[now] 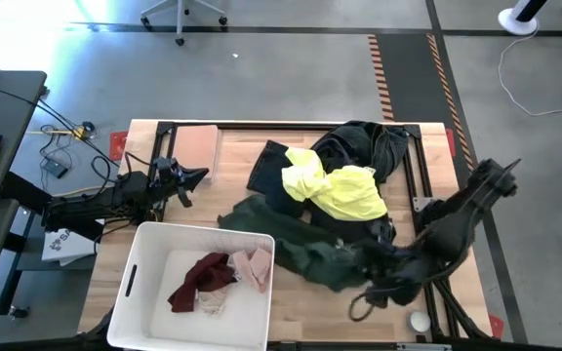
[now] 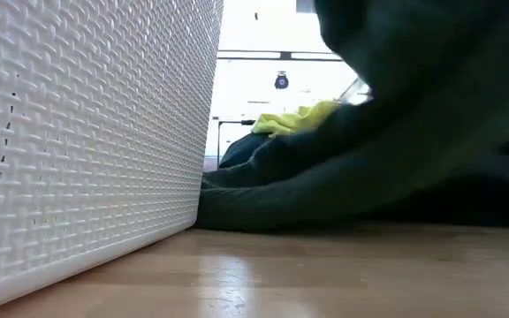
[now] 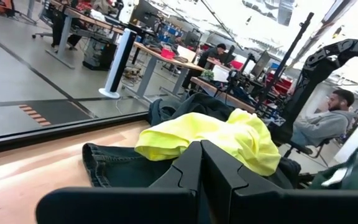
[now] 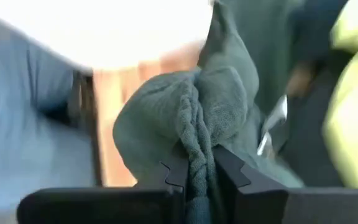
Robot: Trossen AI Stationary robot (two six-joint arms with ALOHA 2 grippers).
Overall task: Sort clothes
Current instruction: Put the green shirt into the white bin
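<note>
Right gripper point(image 4: 194, 171) pinching a bunched fold of the dark green garment point(image 1: 305, 249) at near right, yellow top point(image 1: 338, 187) on jeans point(image 1: 279, 175) mid-table, left gripper point(image 1: 195, 177) pressed together beside tan board point(image 1: 195, 148), maroon piece point(image 1: 203, 278) in white bin point(image 1: 149, 255)

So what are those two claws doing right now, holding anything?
Left end effector: closed, holding nothing, beside the tan board.
Right end effector: closed on the dark green garment.

Bin point(image 1: 144, 283) at the table's point(image 1: 301, 317) front left, holding several garments point(image 1: 218, 281); heap of clothes point(image 1: 335, 195) to its right and behind; flat board point(image 1: 195, 148) at rear left.
</note>
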